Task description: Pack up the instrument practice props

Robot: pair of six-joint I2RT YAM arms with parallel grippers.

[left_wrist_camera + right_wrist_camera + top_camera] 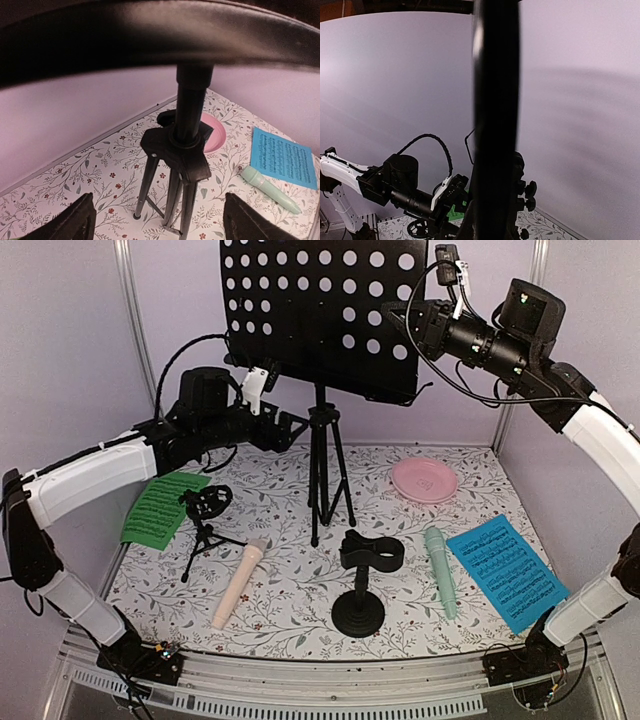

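The black perforated music stand (320, 310) stands on its tripod (325, 480) at the back centre. My left gripper (296, 428) is open beside the pole; in the left wrist view (159, 212) the pole (190, 110) stands ahead between the spread fingers, not touched. My right gripper (398, 318) is at the desk's right edge; its view shows the desk edge-on (495, 125), fingers hidden. On the table lie a green page (163, 505), a blue page (508, 572), a beige microphone (240, 582) and a mint microphone (441, 570). A small tripod mic holder (205, 515) and a round-base holder (362, 580) stand upright.
A round pink plate (424, 480) sits behind right of the tripod, also in the left wrist view (215, 135). Lilac walls close the back and sides. The table's metal front rail (330, 690) runs between the arm bases.
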